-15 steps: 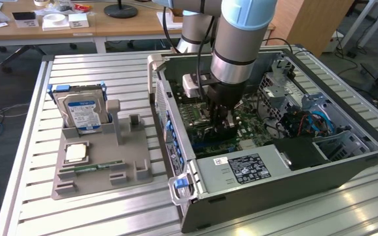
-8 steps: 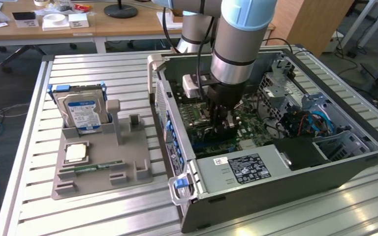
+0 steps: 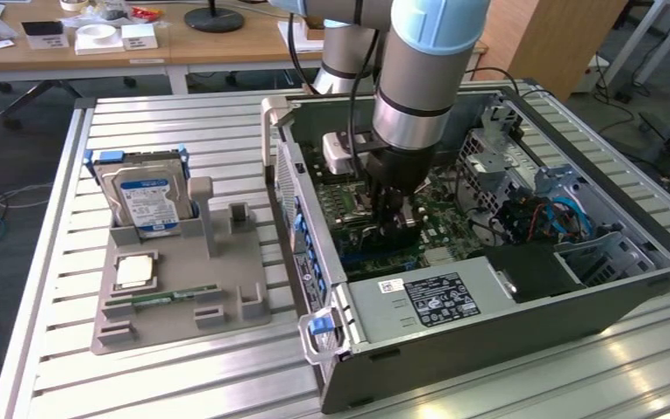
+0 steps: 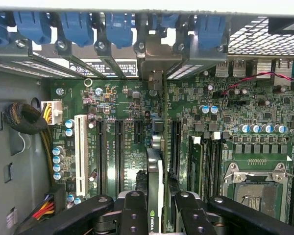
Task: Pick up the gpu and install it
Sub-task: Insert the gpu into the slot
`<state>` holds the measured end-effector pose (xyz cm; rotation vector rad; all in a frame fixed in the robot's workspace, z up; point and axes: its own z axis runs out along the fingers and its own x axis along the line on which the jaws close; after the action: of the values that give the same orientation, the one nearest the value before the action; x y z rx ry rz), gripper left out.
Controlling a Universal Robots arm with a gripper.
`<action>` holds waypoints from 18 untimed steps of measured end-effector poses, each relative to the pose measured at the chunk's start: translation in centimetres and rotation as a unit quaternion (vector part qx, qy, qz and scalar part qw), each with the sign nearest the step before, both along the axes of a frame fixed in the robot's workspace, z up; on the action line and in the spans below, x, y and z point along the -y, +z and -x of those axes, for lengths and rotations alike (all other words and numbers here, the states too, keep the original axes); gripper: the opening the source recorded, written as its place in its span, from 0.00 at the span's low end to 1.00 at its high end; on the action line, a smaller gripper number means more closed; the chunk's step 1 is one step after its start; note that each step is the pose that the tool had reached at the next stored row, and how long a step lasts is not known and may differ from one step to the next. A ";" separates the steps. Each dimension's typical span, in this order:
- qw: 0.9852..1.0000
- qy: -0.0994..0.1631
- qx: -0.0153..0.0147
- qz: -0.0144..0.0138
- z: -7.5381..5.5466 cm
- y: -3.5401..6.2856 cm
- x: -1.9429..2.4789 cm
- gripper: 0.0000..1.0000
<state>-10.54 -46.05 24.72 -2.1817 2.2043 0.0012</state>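
The gpu shows edge-on in the wrist view, a thin dark green card standing upright over the motherboard. Its silvery bracket end reaches the case's rear slot openings. My gripper is shut on the gpu, one black finger on each side of the card. The card runs in line with the black expansion slots; whether it sits in one I cannot tell. In the exterior view my gripper reaches down inside the open computer case, low over the board.
Blue slot latches line the case's rear wall. A CPU socket and a white slot flank the card. Outside the case, a grey fixture holds a hard drive, a processor and a memory stick.
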 end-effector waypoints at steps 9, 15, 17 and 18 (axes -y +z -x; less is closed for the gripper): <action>1.000 0.000 0.000 0.000 0.1 0.00 0.00 0.26; 1.000 0.000 0.000 0.000 0.1 -0.01 0.00 0.39; 1.000 0.000 0.000 0.000 0.1 -0.01 0.00 0.51; 1.000 0.000 0.000 0.000 0.1 -0.01 0.00 0.51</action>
<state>-10.60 -46.05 24.72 -2.1817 2.2045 0.0016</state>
